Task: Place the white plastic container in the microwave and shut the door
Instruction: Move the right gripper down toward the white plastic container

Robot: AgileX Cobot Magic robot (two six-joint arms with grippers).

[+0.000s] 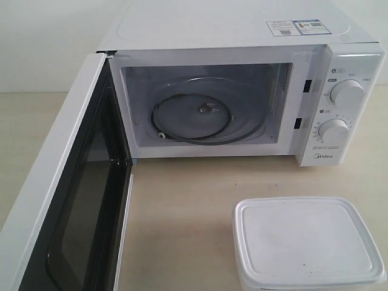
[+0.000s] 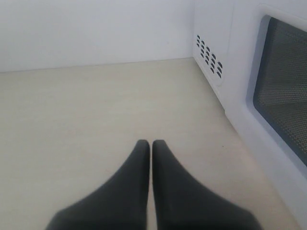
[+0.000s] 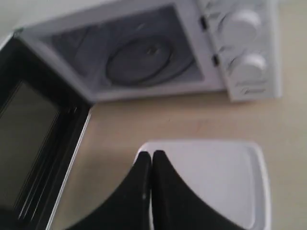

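Note:
The white plastic container [image 1: 308, 244] sits lidded on the table at the front right, in front of the microwave [image 1: 242, 91]. The door [image 1: 66, 200] stands swung wide open to the left, and the glass turntable [image 1: 194, 118] shows inside the cavity. Neither gripper appears in the exterior view. My right gripper [image 3: 151, 154] is shut, empty, held up short of the container [image 3: 216, 177]. Beside the outer face of the door [image 2: 283, 115], my left gripper [image 2: 151, 143] is shut over bare table, holding nothing.
The pale wooden table [image 1: 182, 206] carries everything. Two round dials [image 1: 347, 92] sit on the microwave's right panel. A white wall stands behind. Vent slots [image 2: 208, 56] mark the microwave's side near the left gripper.

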